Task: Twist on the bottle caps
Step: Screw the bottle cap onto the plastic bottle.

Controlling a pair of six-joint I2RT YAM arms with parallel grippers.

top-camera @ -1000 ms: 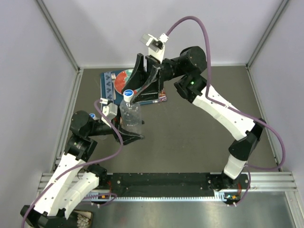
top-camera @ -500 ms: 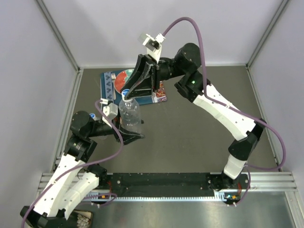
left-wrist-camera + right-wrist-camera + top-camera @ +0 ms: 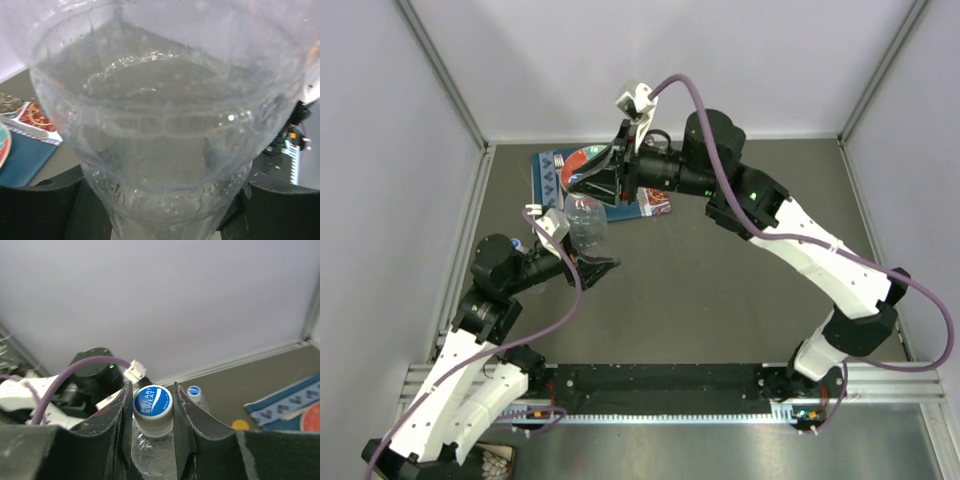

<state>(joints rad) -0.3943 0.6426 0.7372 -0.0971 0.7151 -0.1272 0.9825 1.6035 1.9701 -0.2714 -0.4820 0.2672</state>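
Your right tool (image 3: pixel 152 391) pinches the cap (image 3: pixel 152 402) atop the bottle (image 3: pixel 585 222); your left tool (image 3: pixel 590 265) clamps the bottle's body.

The left arm (image 3: pixel 470 385) and right arm (image 3: pixel 810 250) are white-shelled with black joints, black jaws and purple cables (image 3: pixel 682 83).

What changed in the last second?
The right gripper closed on the cap of the clear bottle. Its wrist rolled over and its elbow swung out to the right. The left gripper kept its hold on the bottle's body; the plate did not move.
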